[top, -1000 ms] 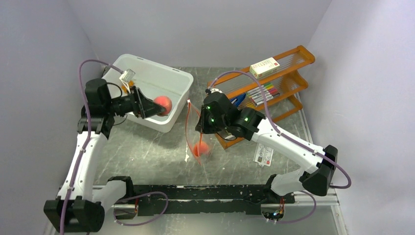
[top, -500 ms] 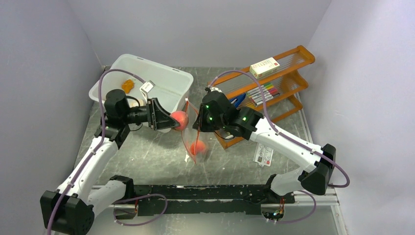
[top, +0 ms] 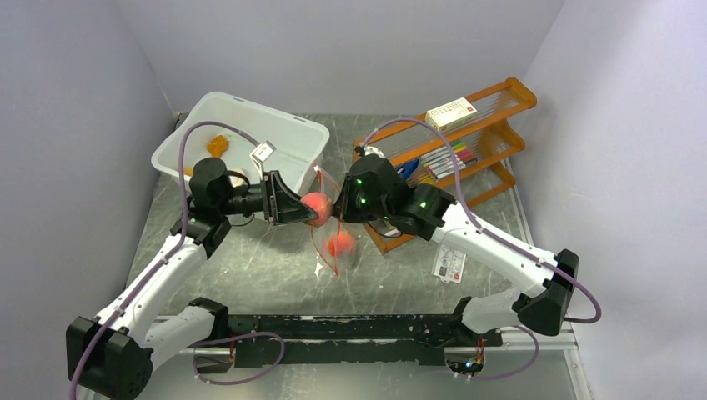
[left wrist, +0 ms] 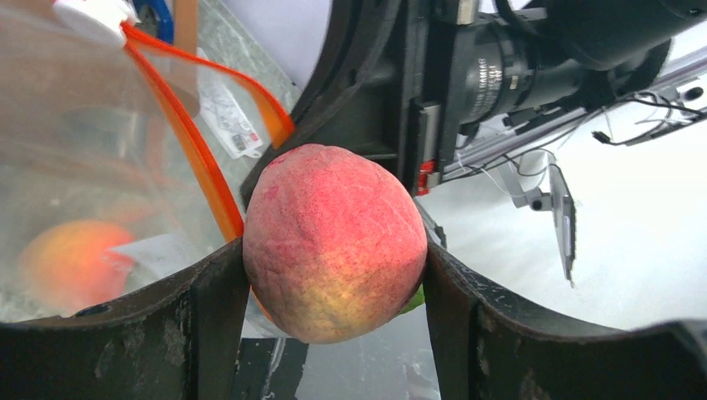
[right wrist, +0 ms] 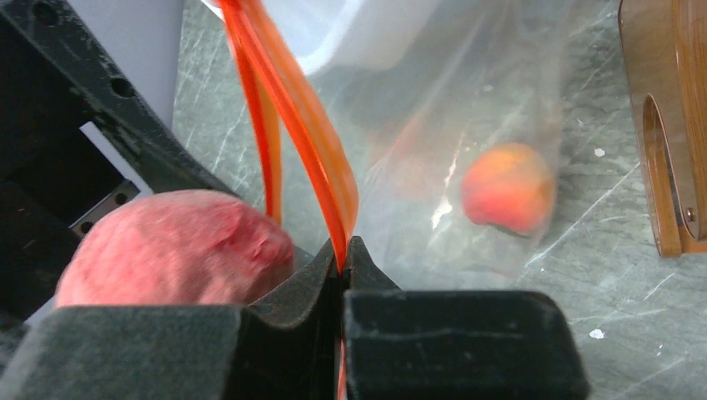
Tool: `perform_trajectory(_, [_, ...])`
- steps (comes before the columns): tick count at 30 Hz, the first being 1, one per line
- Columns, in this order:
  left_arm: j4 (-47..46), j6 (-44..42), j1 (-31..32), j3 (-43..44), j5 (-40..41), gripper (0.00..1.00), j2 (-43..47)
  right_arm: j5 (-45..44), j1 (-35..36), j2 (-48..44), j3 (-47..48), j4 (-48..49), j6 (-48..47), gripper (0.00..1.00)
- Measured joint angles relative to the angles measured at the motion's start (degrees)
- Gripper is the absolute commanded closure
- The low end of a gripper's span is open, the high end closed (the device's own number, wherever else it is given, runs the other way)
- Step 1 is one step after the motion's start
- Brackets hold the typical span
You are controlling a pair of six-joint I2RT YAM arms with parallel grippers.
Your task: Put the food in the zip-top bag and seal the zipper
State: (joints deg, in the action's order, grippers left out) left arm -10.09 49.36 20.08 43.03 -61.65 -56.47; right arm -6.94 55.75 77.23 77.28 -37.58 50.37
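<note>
Grey marbled table [top: 250,267] w/ pale lilac walls [top: 350,50] round it. White tub [top: 279,132] sat at back left, wooden rack [top: 500,100] w/ markers [top: 446,158] at back right. Betw. them, mid-table, the zip-top bag [right wrist: 467,100] hung w/ its clear film sagging above the tabletop & its mouth held off the table.

R gripper [right wrist: 343,258] was clamped tight on the zipper [right wrist: 292,108], pinching one orange-red strip at the bag's edge. The other strip bowed away, so the mouth gaped.

L gripper [top: 307,207] gripped a peach-pink fruit [left wrist: 333,242] betw. both fingers, jaws spread to its width, approx. level w/ the bag mouth. That fruit was just beside the zipper, opposite R gripper's fingertips. Touching the near strip or not, couldn't tell.

Orange fruit [right wrist: 508,187] lay inside the bag at its bottom, lower than both grippers.
</note>
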Motion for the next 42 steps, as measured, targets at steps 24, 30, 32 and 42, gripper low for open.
perform_trajectory(24, [22.8, -16.2, 2.0, 5.6, 15.1, 0.56, -3.9, 3.0, 0.0, -4.0, -5.0, 4.8, 1.2, 1.0])
perform_trajectory(30, [28.4, -19.4, 2.4, 9.1, 19.4, 0.57, -7.1, 3.6, 0.0, -4.0, -5.0, 5.2, 0.8, 1.0])
perform_trajectory(32, [30.4, -20.0, 2.7, 9.7, 20.9, 0.56, -7.3, 3.6, 0.0, -4.0, -5.0, 5.2, 0.6, 1.0])
perform_trajectory(42, [33.9, -20.7, 3.2, 11.9, 22.3, 0.55, -7.3, 3.8, 0.0, -3.6, -5.0, 6.4, 0.2, 1.0])
